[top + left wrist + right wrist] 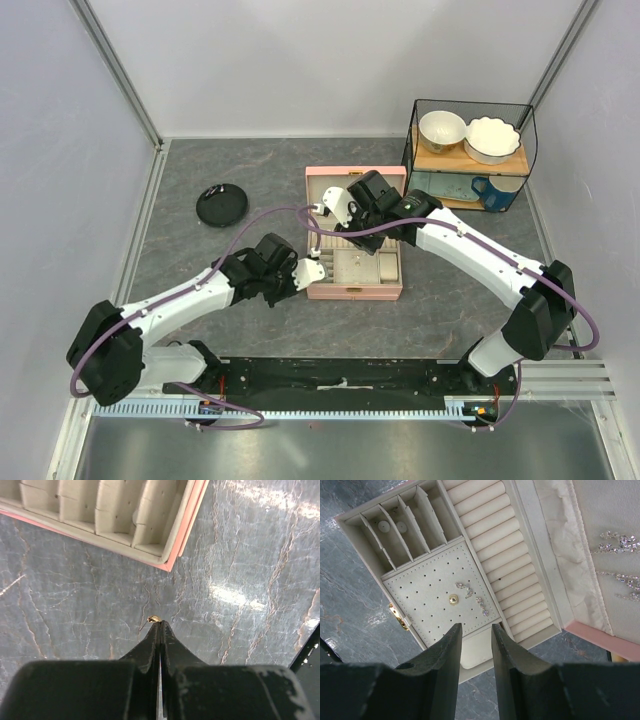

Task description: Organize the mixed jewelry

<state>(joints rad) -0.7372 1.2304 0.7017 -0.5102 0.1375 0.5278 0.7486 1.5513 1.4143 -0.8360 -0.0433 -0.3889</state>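
Grey marble tabletop (75, 620): left claw (160, 624) pinches tiny gold piece (155, 618), right claw (476, 630) spread.

Your left arm (185, 300) stretches forward and inward, and your left claw (160, 627) is pinched fully together on a tiny gold jewelry piece (155, 618) at its tips. Your right arm (480, 255) bends inward at the elbow, with your right claw (476, 642) pointing down and its jaws parted.

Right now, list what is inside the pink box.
On the perforated panel: a gold stud and two crystal drops. Two pale round pieces sit in the slots; ring rolls look bare. The right claw covers part of the front compartment.
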